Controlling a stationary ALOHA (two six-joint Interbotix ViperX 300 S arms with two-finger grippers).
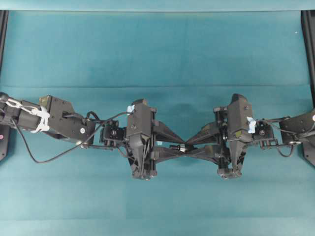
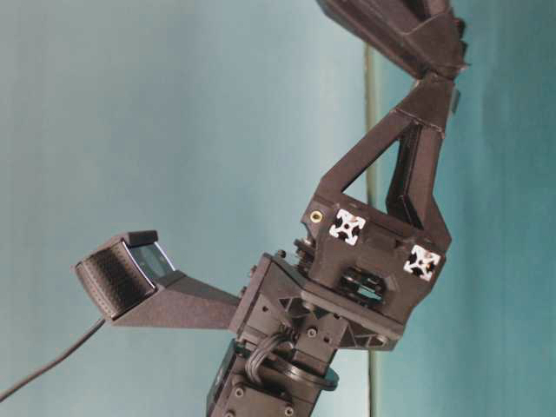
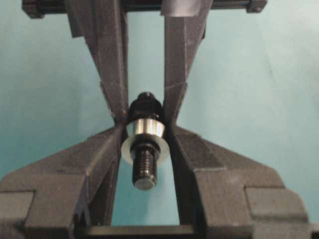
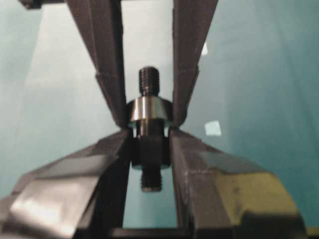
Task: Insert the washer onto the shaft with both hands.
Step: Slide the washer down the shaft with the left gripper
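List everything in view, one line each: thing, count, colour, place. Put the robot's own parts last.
washer: one, silvery-grey, already threaded on the shaft, held between the left pincer's fingertips in mid-air.
shaft: one, dark grey with threaded ends, passing through the washer, clamped by the right pincer.
table cover: one, teal cloth, under both arms.
tape squares: two, pale, lying on the cloth, seen in the right wrist view.
side rails: two, black, at the left and right edges of the overhead view.
left pincer: one, black, reaching in from the left, shut on the washer.
right pincer: one, black, from the right, shut on the shaft, tips meeting the left's.
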